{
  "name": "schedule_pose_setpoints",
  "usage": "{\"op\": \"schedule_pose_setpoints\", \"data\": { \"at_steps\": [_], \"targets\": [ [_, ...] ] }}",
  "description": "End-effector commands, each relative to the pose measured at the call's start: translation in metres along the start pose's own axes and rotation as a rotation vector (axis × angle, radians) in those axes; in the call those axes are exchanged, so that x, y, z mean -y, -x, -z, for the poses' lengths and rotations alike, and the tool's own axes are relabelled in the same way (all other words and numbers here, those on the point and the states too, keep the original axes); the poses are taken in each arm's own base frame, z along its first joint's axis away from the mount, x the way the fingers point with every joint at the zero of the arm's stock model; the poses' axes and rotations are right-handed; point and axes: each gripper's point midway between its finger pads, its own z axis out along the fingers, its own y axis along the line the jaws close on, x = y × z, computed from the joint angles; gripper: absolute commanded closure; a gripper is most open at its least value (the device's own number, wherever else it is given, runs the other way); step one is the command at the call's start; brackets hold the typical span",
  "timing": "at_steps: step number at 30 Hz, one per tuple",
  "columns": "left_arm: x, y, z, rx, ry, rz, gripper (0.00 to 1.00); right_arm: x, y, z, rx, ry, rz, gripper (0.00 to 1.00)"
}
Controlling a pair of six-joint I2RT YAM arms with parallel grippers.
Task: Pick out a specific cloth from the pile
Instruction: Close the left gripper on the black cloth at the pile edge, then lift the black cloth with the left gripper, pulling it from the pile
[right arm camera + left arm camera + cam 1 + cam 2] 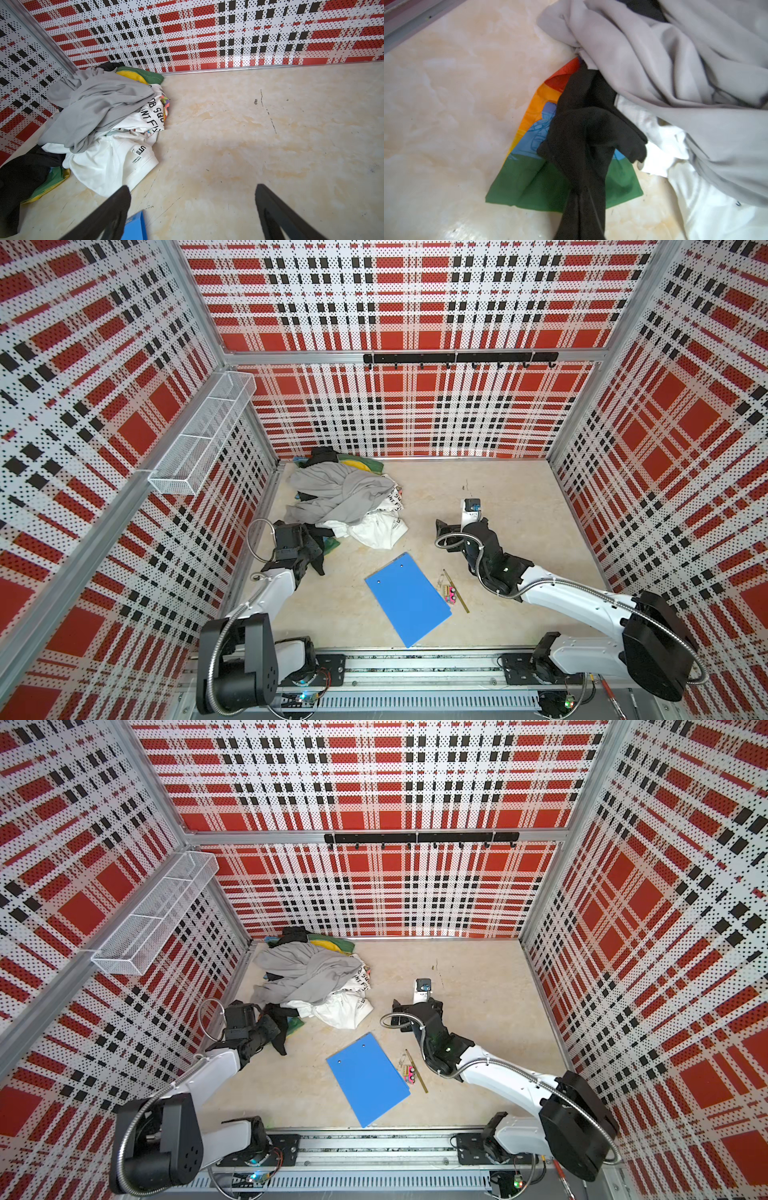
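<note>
A blue clipboard lies on the tabletop toward 6 o'clock, with a pink trinket and a thin yellow stick at its 3 o'clock. A white mesh basket hangs at 9 o'clock and a black hook rail at 12.

Both top views are bright and evenly lit. Shadows on the tabletop are faint and soft-edged; the plaid walls bow toward the frame edges, a wide-angle distortion; fine detail is slightly soft throughout.

Left wrist view: the glossy tabletop carries pale glare patches near one frame edge; the grey garment is blurred; the black cloth is so dark that its folds barely read.

Right wrist view: well lit; lettering on the white garment is legible; the fingers of the right gripper are out of focus.
</note>
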Motion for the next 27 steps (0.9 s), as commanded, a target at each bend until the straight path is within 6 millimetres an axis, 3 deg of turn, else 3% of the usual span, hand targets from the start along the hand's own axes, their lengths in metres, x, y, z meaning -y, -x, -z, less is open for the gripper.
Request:
{"op": "schedule_pose_setpoints", "data": {
  "at_steps": [1,14,27],
  "targets": [
    [0.023,0.014,0.012,0.065,-0.116,-0.029,1.00,-0.003,0.018,0.005,0.048,0.005,-0.034,0.00],
    [0.063,0.050,0.067,0.204,-0.319,-0.026,1.00,-0.004,0.016,0.004,0.042,0.008,-0.037,0.00],
    [0.119,0.074,0.120,0.276,-0.621,-0.077,1.00,-0.008,0.022,0.004,0.048,0.014,-0.026,0.00]
  ]
}}
